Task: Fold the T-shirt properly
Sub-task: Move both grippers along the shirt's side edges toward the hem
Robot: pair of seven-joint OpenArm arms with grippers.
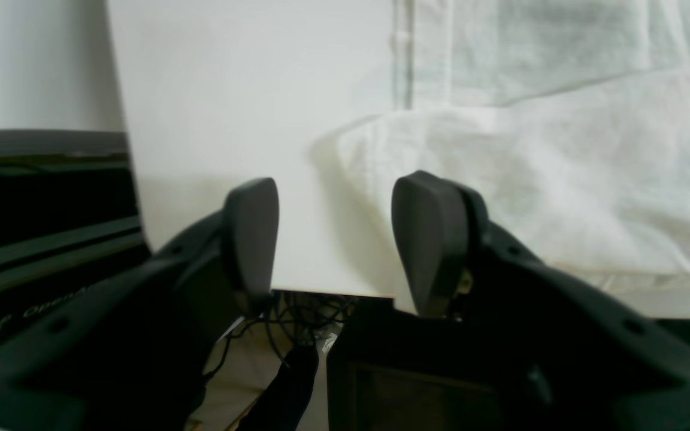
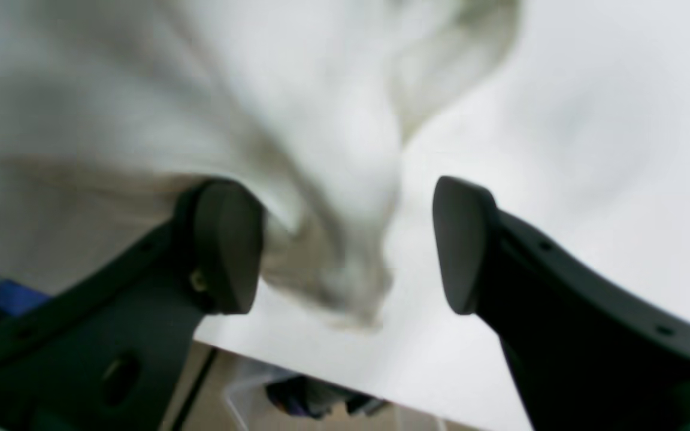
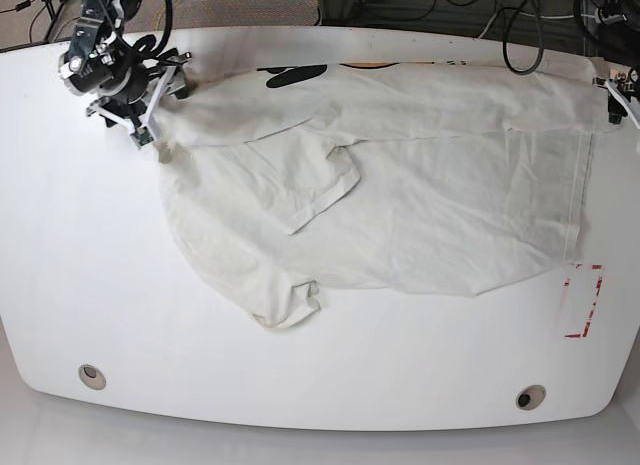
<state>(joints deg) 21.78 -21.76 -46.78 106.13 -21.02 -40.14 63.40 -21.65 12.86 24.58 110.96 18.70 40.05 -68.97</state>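
The T-shirt (image 3: pixel 400 185) lies spread and rumpled across the far half of the white desk (image 3: pixel 300 385), one edge doubled back so some black print shows near the far edge. At the far corner on the base view's left, the right gripper (image 2: pixel 345 245) has its jaws apart around a bunched ridge of cloth, and should close only once that ridge sits fully between them. The left gripper (image 1: pixel 336 245), jaws apart and empty, hangs at the opposite far corner just beside the shirt's edge; both should probably lift together, evenly.
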